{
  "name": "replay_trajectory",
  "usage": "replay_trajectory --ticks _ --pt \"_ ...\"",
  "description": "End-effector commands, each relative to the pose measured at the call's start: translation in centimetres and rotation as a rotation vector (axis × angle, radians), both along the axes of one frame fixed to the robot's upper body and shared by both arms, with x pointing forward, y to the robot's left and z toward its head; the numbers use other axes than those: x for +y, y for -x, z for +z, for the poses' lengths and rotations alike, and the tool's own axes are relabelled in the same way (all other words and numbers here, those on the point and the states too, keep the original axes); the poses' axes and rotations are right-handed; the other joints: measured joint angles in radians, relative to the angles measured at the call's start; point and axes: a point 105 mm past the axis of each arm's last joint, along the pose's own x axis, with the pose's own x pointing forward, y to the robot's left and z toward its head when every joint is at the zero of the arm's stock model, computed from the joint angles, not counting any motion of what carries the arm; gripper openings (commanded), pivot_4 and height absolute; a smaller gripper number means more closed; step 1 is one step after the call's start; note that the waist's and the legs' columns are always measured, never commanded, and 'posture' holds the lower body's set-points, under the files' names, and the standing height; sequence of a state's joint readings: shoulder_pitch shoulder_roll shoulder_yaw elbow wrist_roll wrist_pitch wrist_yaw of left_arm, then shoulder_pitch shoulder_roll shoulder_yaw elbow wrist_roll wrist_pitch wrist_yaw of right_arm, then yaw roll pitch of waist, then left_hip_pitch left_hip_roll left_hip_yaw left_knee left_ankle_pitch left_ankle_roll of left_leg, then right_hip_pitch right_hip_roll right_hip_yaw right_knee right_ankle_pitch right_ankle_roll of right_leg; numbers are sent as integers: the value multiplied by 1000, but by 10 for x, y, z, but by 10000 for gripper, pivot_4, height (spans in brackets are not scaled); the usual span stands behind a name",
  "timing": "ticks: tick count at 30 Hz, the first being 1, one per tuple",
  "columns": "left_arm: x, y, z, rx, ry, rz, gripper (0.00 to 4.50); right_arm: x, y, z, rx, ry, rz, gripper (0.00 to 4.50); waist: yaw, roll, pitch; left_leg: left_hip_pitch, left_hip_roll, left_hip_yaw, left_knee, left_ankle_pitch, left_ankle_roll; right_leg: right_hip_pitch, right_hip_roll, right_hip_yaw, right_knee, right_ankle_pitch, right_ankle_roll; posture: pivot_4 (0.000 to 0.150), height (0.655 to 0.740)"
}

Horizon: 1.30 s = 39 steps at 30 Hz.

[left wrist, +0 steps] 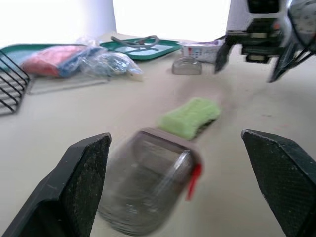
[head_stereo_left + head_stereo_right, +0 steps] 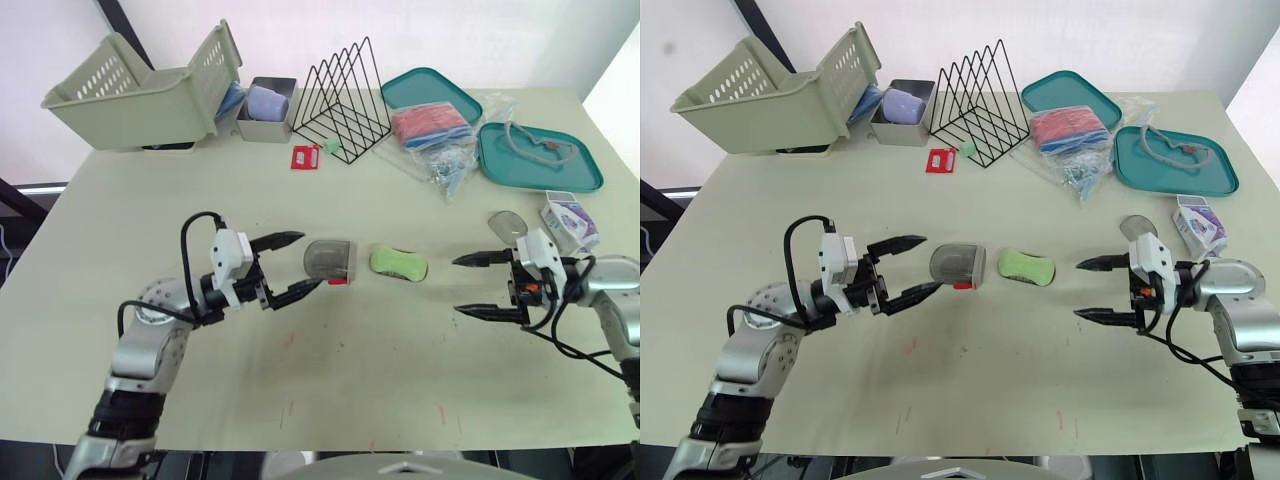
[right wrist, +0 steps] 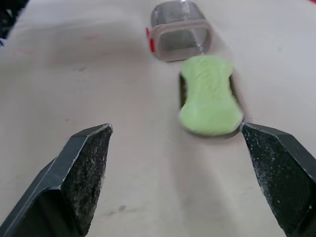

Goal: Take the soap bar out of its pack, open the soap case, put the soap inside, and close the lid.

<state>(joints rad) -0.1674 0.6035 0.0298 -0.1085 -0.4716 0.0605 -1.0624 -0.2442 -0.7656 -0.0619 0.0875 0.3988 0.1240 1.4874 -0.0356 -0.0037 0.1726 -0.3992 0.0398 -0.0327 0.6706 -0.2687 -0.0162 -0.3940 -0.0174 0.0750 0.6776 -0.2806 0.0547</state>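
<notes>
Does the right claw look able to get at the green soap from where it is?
Probably yes. The right claw is open and faces the green soap, with bare table between them; the soap case lies on the soap's far side.

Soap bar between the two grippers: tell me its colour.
The soap bar is light green; the right wrist view shows it best.

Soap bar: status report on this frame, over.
Left hand open, at the soap case; right hand open, empty. Soap bar unpacked, lying on the table between case and right hand. Nothing blocks it.
</notes>
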Motion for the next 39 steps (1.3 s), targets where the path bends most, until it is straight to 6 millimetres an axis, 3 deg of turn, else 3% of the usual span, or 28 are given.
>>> replay_trajectory --ticks 1,9,20,33,39 --pt "2 -10 -4 -40 -108 -61 45000 -11 3 7 -56 -3 4 43766 -2 0 0 0 0 0 0 0 0 0 0 0 0 0 0 1500 7400" --pt "-1 -36 -9 -7 -344 -230 45000 -17 9 0 -58 -15 -6 43766 2 0 0 0 0 0 0 0 0 0 1 0 0 0 0 1500 7400" --pt "-9 -58 -17 56 -500 -352 45000 -24 11 -7 -68 -9 -34 43766 -2 0 0 0 0 0 1 0 0 0 1 0 0 0 0 1500 7400" --pt "-20 -69 -18 29 -535 -387 45000 -31 8 7 -51 -199 -182 43766 -1 0 0 -1 0 -1 1 0 0 0 1 0 1 0 0 1500 7400" --pt "-25 -70 -16 15 -523 -393 45000 -36 21 -8 -80 -263 -250 43766 1 0 0 -1 0 -1 1 0 0 0 1 0 1 0 0 1500 7400"
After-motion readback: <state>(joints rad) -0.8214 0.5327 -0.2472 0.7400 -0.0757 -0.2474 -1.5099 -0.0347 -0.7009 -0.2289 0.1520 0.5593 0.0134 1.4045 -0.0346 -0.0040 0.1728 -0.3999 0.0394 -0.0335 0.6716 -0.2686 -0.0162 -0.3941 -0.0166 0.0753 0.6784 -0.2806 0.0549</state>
